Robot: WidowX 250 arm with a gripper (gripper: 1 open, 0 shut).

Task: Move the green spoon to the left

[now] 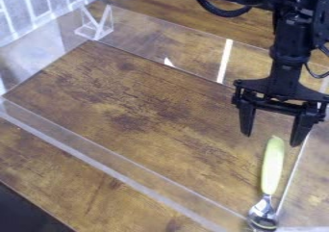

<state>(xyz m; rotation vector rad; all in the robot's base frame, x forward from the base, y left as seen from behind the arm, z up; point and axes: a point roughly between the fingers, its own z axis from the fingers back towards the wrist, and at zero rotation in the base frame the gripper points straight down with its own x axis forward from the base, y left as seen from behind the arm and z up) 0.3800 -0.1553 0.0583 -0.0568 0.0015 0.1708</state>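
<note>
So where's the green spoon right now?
The green spoon lies on the wooden table at the camera view's lower right, beside the clear wall, just below the open gripper.

The black hand [275, 132] points straight down, fingers spread wide.

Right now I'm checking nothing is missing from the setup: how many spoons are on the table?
1. The green spoon lies near the table's right front corner, by the clear barrier, handle pointing away and metal bowl nearest the camera. The open gripper hangs just above its handle.
</note>
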